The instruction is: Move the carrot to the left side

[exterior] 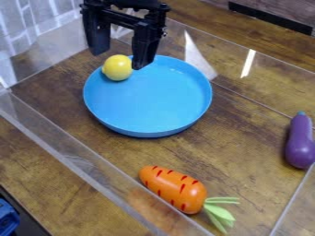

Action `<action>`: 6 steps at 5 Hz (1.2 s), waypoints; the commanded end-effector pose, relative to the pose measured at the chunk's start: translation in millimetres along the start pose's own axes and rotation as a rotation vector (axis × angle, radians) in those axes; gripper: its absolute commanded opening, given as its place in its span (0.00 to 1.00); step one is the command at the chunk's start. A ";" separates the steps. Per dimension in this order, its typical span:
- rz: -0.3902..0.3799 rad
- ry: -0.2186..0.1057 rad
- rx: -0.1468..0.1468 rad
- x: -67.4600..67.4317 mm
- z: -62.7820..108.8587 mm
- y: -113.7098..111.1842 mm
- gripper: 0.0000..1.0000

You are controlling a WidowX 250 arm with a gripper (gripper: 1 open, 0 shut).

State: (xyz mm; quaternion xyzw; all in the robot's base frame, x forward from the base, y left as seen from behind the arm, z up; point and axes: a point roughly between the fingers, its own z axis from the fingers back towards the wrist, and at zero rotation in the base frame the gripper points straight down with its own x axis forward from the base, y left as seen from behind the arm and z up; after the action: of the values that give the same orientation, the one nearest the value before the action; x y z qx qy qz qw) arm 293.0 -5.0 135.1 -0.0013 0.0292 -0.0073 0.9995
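The carrot (175, 189) is a stubby orange toy with thin dark stripes and a light green leafy top. It lies on the wooden table near the front, right of centre, its leaves pointing right. My black gripper (122, 48) hangs at the top of the view, far from the carrot, above the back rim of the blue plate (154, 115). Its two fingers point down and stand open with nothing between them. One fingertip is just beside the yellow ball (116, 67).
The yellow ball rests against the plate's back left rim. A purple eggplant (299, 140) lies at the right edge. Clear plastic walls (55, 147) fence the wooden table along the left, right and back.
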 end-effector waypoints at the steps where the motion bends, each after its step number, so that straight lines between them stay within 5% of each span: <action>1: -0.056 0.002 0.007 4.8 -10.3 -1.2 1.00; 2: -0.163 -0.010 0.024 11.2 -28.1 -4.4 1.00; 3: -0.344 -0.024 0.029 -0.4 -36.8 -23.4 1.00; 4: -0.506 -0.037 0.066 -8.5 -56.2 -38.7 1.00; 6: -0.657 -0.069 0.126 -4.0 -85.3 -52.5 1.00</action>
State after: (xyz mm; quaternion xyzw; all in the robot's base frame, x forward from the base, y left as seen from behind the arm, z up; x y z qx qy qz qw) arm 280.3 -53.6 41.6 0.0488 0.0101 -0.3240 0.9447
